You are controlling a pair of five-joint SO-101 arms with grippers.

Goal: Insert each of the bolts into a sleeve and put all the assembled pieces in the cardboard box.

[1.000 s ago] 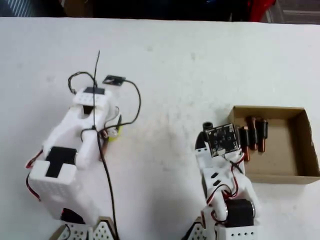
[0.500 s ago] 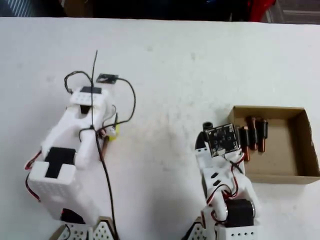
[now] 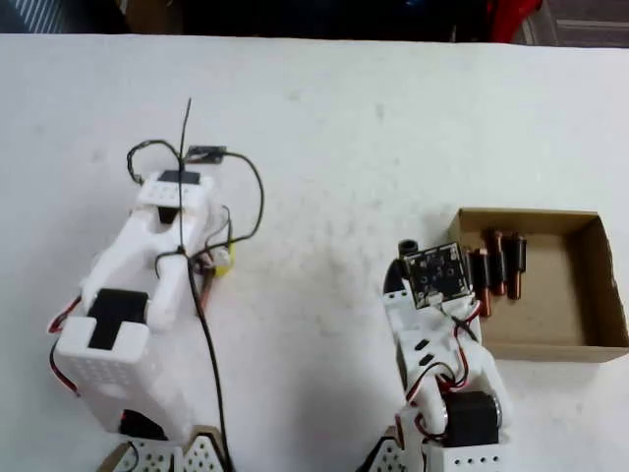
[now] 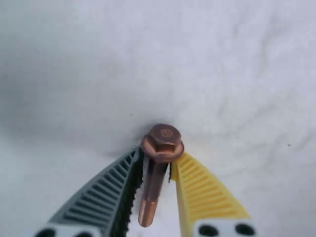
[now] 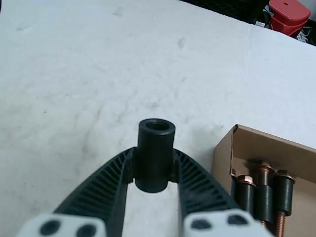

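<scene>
My left gripper is shut on a copper bolt, hex head outward, held between a grey and a yellow finger just above the white table. In the high view this arm is at the left, its yellow fingertip peeking out. My right gripper is shut on a black sleeve, bore opening upward. In the high view the sleeve sits just left of the cardboard box. Inside the box lie four assembled bolt-and-sleeve pieces, also visible in the right wrist view.
White table spreads wide between and beyond the arms. Black cables and a small black part trail from the left arm. Dark items and a red object stand past the table's far edge.
The left arm has pulled back slightly toward the near-left with the bolt; its cable and small black part shifted left. The right arm has stayed still.
</scene>
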